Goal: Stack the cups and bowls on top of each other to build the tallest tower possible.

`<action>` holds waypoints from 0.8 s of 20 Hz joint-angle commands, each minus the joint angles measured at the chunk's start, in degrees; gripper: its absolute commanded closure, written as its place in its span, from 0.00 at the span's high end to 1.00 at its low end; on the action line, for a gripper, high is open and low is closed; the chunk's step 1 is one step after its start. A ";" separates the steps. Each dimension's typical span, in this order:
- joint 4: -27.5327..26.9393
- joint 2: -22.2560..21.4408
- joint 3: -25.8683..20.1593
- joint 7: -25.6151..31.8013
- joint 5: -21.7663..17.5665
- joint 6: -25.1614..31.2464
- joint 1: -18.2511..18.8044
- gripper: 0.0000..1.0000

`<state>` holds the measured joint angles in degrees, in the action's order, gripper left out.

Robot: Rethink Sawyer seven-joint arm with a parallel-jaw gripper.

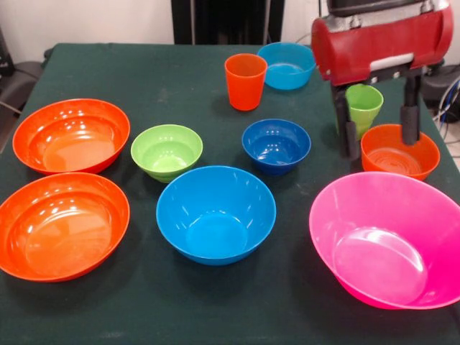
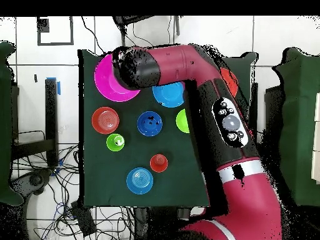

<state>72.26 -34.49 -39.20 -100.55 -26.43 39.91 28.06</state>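
My gripper (image 1: 380, 146) hangs at the right, open and empty, its black fingers (image 1: 411, 115) either side of a lime green cup (image 1: 364, 108) and above a small orange bowl (image 1: 399, 151). An orange cup (image 1: 245, 81) and a light blue bowl (image 1: 287, 65) stand at the far side. A dark blue bowl (image 1: 276, 146), a lime green bowl (image 1: 167, 152), a large blue bowl (image 1: 215, 213), a large pink bowl (image 1: 388, 241) and two large orange bowls (image 1: 70, 135) (image 1: 61, 225) sit apart. No tower is in view. The second green cup is out of view.
The table (image 1: 144, 72) has a dark green cloth. In the overhead view my arm (image 2: 187, 69) lies across the table and hides part of the green bowl (image 2: 182, 120) and an orange bowl (image 2: 229, 81). Cables (image 2: 50, 181) lie on the floor beside the table.
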 commanded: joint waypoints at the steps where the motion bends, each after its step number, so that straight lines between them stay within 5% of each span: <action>1: -6.97 5.86 2.37 13.49 -3.65 11.19 0.44 1.00; 8: -1.51 5.69 2.54 8.74 -3.95 5.43 2.04 1.00; 16: -1.62 7.37 2.29 8.98 -5.09 3.87 2.43 1.00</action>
<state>68.81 -29.56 -39.18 -100.55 -27.08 43.95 30.41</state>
